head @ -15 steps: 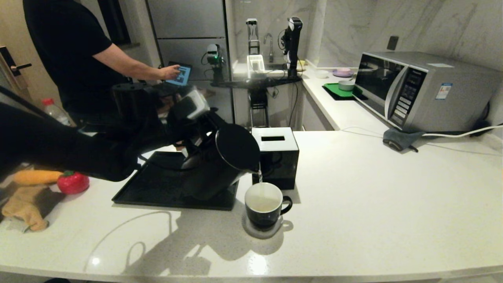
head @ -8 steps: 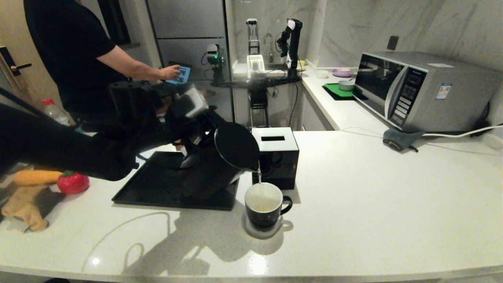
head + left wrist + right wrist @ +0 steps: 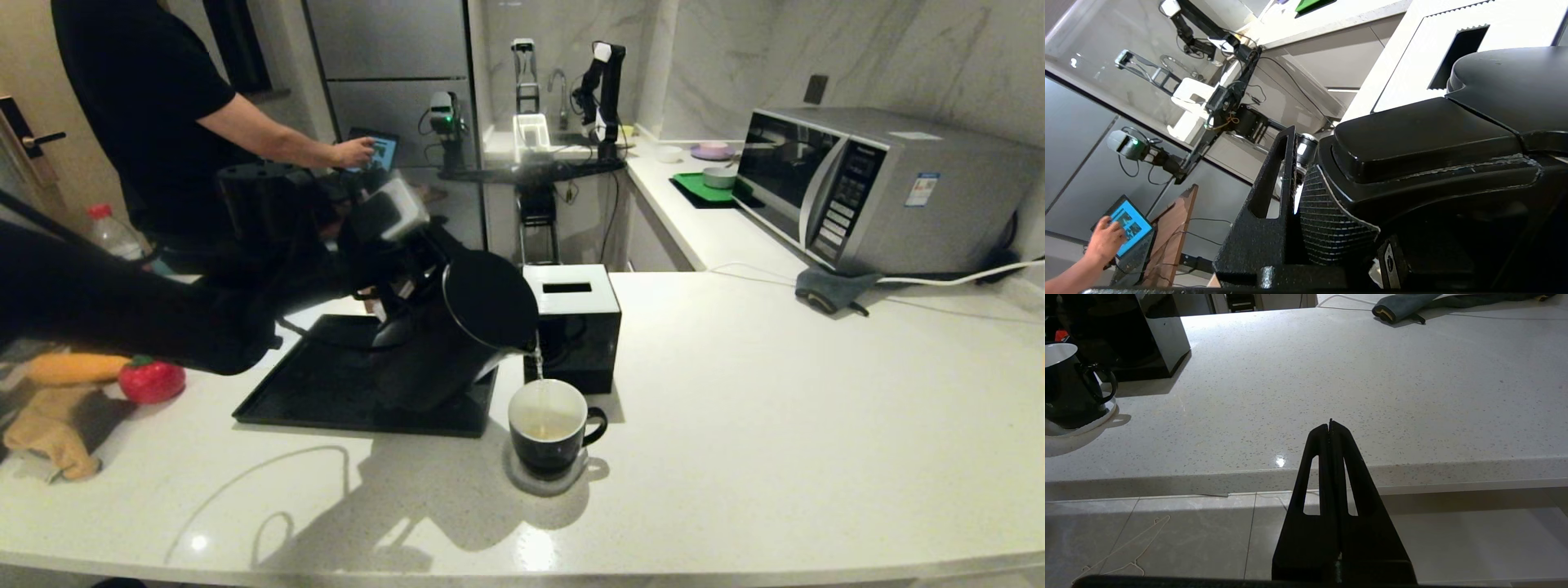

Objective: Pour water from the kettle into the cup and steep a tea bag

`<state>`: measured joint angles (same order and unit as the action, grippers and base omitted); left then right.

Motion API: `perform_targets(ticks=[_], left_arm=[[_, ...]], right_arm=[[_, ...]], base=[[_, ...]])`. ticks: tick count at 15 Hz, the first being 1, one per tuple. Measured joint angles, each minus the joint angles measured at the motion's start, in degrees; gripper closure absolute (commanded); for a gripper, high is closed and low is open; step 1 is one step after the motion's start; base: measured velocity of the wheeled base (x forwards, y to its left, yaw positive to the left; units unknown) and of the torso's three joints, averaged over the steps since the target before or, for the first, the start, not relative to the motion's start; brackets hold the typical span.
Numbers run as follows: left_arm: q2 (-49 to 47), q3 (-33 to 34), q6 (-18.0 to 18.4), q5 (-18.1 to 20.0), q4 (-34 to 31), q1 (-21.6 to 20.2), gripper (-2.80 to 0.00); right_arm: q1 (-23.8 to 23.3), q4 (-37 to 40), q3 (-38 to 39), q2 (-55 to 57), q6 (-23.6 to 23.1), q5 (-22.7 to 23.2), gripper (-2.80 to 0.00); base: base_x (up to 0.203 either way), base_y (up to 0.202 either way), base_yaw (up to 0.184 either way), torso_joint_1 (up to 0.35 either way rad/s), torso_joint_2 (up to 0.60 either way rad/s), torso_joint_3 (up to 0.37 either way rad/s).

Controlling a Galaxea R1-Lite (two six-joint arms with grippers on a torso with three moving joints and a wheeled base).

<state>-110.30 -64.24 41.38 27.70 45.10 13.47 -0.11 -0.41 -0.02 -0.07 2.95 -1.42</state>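
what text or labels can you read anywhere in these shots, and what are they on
No text can be read here.
Silver microwave: brand mark on the control panel, button labels and a white-and-blue sticker on its side, all too small to read.
Blue-lit tablet screen under the person's hand: content too blurred.
Tall matte black kettle, glossy black cup, black tissue box with a white top: no markings visible.

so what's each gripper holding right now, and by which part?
Left gripper holds the kettle by its handle, tilted over the cup. Right gripper is shut on nothing, below the counter edge.
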Motion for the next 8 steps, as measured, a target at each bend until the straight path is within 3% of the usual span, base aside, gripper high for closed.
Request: perform_targets(ticks=[8], left_arm=[[0.7, 0.2, 0.9, 0.0, -0.4, 0.3, 0.0]], right_arm=[[0.0, 0.0, 0.0, 0.0, 0.0, 0.0, 0.0]], base=[[0.0, 0.0, 0.0, 0.0, 0.0, 0.0]])
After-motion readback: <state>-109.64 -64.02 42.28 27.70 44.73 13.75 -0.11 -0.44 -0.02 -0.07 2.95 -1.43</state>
